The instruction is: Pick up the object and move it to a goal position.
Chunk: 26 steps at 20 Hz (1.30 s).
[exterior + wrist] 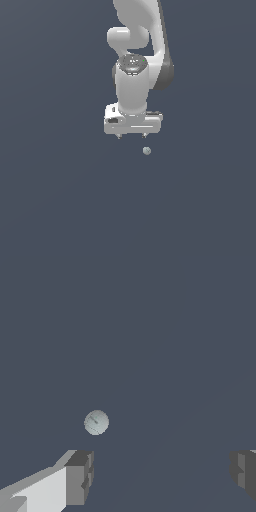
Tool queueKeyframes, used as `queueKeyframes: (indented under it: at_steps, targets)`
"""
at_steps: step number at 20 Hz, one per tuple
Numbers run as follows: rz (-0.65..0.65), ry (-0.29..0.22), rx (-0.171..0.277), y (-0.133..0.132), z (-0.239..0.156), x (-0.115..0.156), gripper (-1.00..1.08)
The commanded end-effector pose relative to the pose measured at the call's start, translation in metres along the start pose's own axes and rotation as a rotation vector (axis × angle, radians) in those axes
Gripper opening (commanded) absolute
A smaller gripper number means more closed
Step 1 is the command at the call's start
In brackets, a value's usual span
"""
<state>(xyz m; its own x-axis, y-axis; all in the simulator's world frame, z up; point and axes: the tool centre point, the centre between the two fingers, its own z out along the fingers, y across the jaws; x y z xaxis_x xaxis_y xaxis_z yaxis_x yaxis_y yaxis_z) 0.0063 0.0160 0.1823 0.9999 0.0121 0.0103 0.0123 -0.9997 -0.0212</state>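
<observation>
The gripper (132,135) hangs wide open and empty, with the ball (146,151) just beside it, off-centre toward one finger (79,476) and outside the gap. To grasp well, I'd centre the gap over the ball, descend, then close gently. No labels or writing show anywhere.

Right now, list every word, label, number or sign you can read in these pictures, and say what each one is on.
None can be read.
The ball bears only faint scratch-like marks, not letters.
The end effector and the arm carry no label.
The backdrop is plain.
</observation>
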Motion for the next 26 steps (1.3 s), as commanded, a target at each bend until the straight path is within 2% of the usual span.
queueKeyframes:
  at_steps: [1,11,19,26]
  targets:
    - [0.0,0.0,0.0,0.0,0.0,0.0,1.0]
    - [-0.032,-0.04,0.0,-0.014,0.022,-0.011,1.0]
    - [-0.009,-0.037,-0.001,-0.017,0.026,-0.011,1.0]
    - [0.065,-0.032,-0.004,-0.029,0.043,-0.011,1.0]
